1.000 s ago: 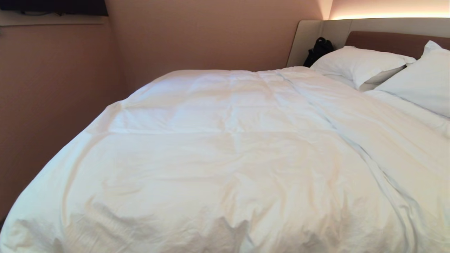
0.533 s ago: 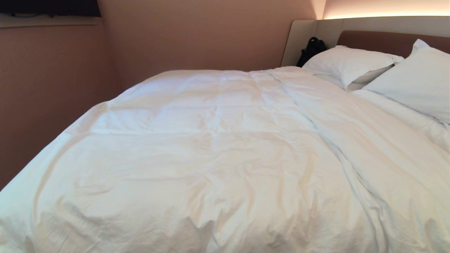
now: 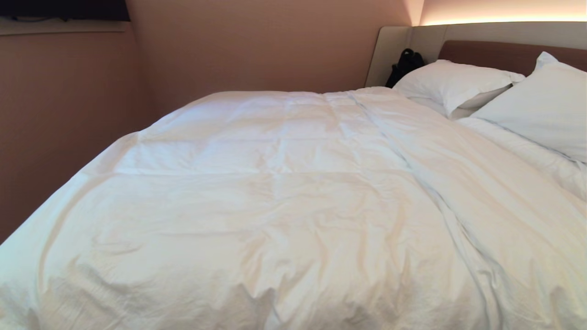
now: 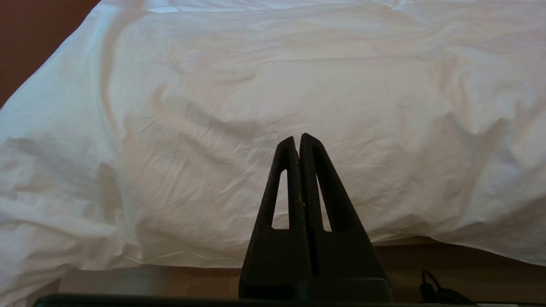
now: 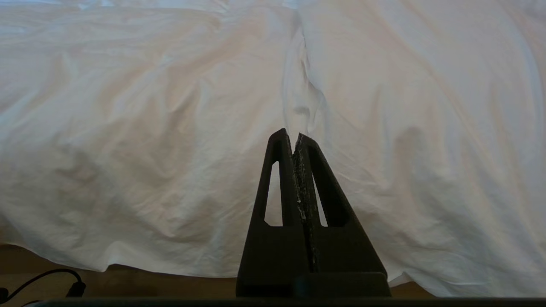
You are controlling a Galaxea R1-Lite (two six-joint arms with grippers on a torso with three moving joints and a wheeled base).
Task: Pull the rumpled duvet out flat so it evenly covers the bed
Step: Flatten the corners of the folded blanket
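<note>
- Your left end effector (image 4: 298,138) is hovering near the duvet (image 3: 284,206) edge, pinched together, holding nothing.
- Your right end effector (image 5: 294,135) is doing likewise.
- The duvet is lying over the bed (image 3: 500,48).

The bed (image 3: 509,49) stands against the wall, its brown and beige padded headboard at the far right. A white duvet (image 3: 284,197) lies spread over nearly the whole mattress, wrinkled, with a long crease running across the bed from its far side to its near side. Two white pillows (image 3: 451,82) lean at the headboard, touching one another. A black bag (image 3: 403,64) sits in the corner beside them.
</note>
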